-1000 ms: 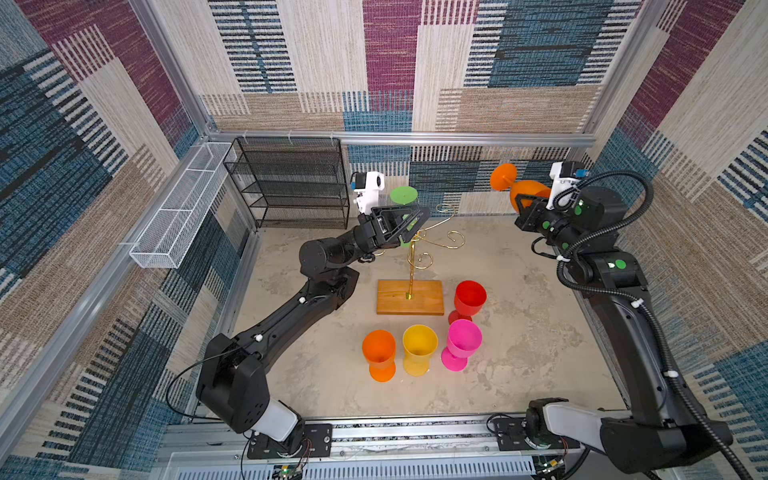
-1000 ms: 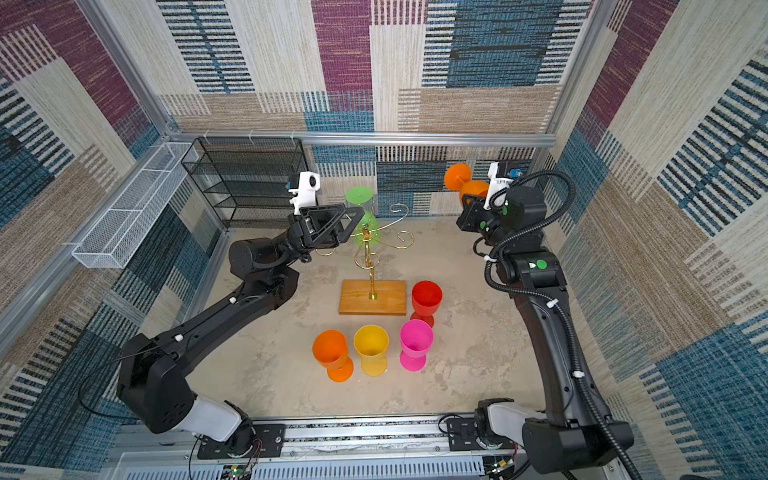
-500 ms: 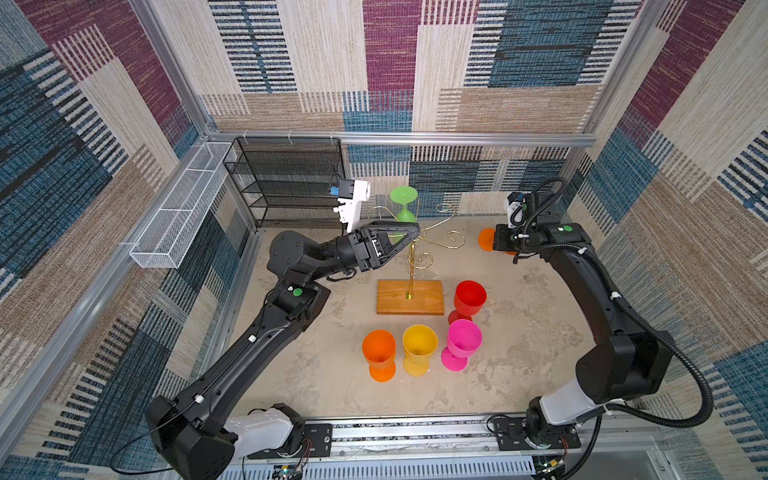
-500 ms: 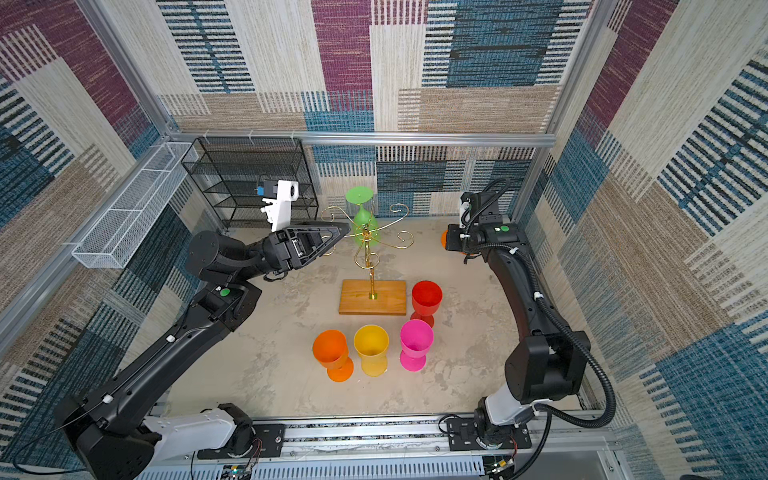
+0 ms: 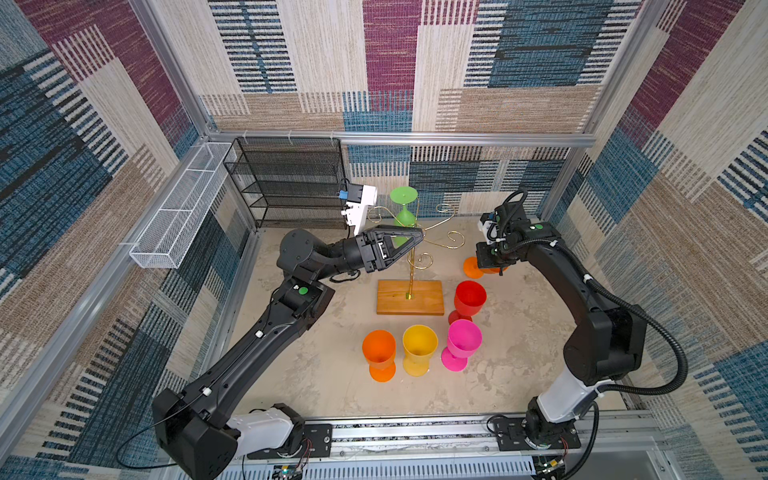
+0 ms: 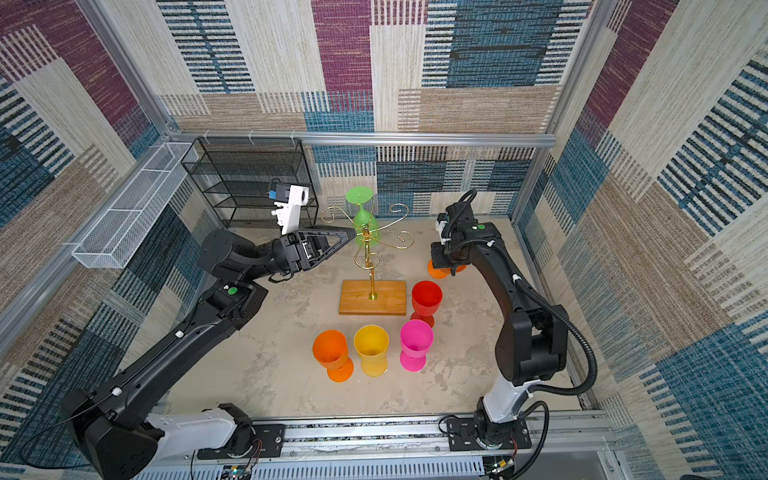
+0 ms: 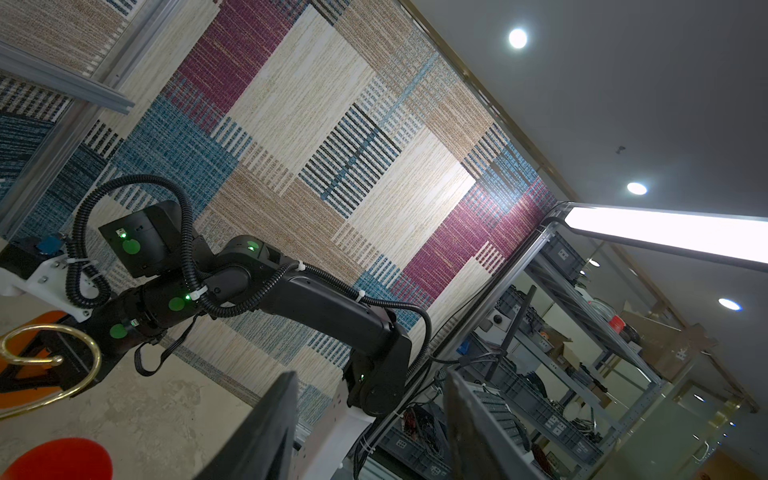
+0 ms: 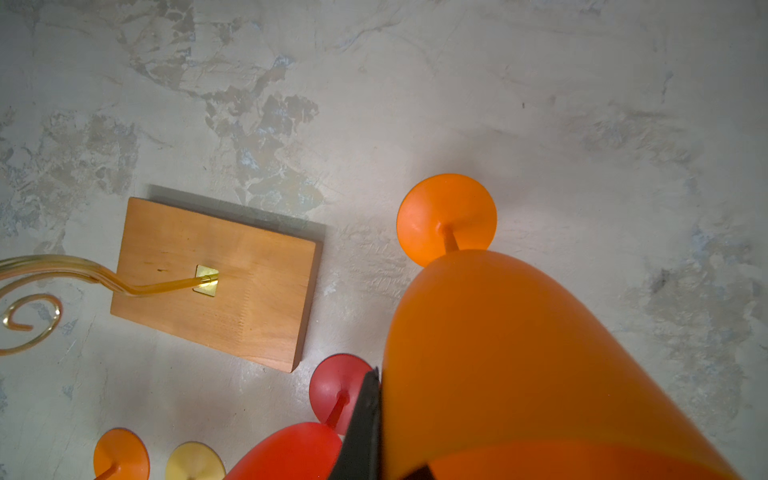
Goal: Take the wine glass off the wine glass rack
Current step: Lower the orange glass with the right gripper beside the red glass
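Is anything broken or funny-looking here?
Nothing looks broken or spilled. The green wine glass hangs upside down on the wine glass rack, but that is just how the rack holds it. The right gripper is holding an orange glass.

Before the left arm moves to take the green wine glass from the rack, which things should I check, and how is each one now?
1. The green wine glass hangs upside down on the wine glass rack: ok.
2. The left gripper is open, with nothing between its fingers: ok.
3. The left gripper is around the green wine glass: not ok; the left wrist view shows no glass between the fingers.
4. The rack's base lies flat on the table: ok.
5. The right gripper is free to help: not ok; it is shut on the rim of an orange wine glass.
6. That glass's foot rests on the table: not ok; it is still in the air.
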Controlling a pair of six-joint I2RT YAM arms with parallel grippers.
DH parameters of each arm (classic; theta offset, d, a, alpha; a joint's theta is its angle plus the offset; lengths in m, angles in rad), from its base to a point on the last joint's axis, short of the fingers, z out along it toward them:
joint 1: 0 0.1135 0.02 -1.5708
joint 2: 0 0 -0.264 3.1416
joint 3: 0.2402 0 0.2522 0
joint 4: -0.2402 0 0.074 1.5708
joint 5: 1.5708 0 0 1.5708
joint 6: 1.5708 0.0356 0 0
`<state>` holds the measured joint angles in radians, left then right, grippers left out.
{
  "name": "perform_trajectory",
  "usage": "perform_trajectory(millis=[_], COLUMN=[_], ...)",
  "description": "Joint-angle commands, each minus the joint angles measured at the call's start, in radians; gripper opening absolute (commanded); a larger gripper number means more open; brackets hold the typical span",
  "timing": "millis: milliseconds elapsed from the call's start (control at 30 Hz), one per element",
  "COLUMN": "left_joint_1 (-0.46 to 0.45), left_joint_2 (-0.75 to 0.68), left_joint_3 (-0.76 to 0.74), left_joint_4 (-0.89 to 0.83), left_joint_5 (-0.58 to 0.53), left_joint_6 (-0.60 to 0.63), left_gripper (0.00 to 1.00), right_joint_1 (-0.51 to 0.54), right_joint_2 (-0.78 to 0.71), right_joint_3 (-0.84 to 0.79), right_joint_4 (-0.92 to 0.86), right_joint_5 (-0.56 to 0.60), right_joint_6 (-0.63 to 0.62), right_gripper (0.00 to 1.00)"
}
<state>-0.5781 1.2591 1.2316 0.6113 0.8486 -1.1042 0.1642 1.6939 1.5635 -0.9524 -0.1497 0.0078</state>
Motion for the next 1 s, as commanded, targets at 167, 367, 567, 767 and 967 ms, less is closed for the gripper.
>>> perform_trajectory(millis=[167,367,567,767,967], left_joint_1=[0.0,0.0,0.0,0.0,0.0], left_joint_2=[0.039,0.043,0.049,0.051,0.048], left_joint_3=[-0.003,-0.003,-0.001,-0.009,-0.013], left_joint_4=[0.125,0.125,0.124,0.137,0.136], left_joint_5=[0.034,0.04,0.041,0.041,0.043], left_joint_6=[-0.076,-0.08,-0.082,-0.094,-0.092], left_gripper=[0.58,0.58,0.58,0.58,0.58], right_joint_1=[0.008,0.016,0.032,0.049,0.059], right_joint_2=[0.017,0.026,0.026,0.029,0.046], right_joint_3=[-0.015,-0.016,0.007,-0.005,0.001], right_joint_4=[-0.034,-0.047,-0.082,-0.098,-0.102], right_joint_5=[-0.029,-0.034,-0.027,-0.004,0.005], right_joint_6=[-0.031,-0.035,-0.038,-0.038,-0.034], right_gripper=[0.0,0.0,0.0,0.0,0.0])
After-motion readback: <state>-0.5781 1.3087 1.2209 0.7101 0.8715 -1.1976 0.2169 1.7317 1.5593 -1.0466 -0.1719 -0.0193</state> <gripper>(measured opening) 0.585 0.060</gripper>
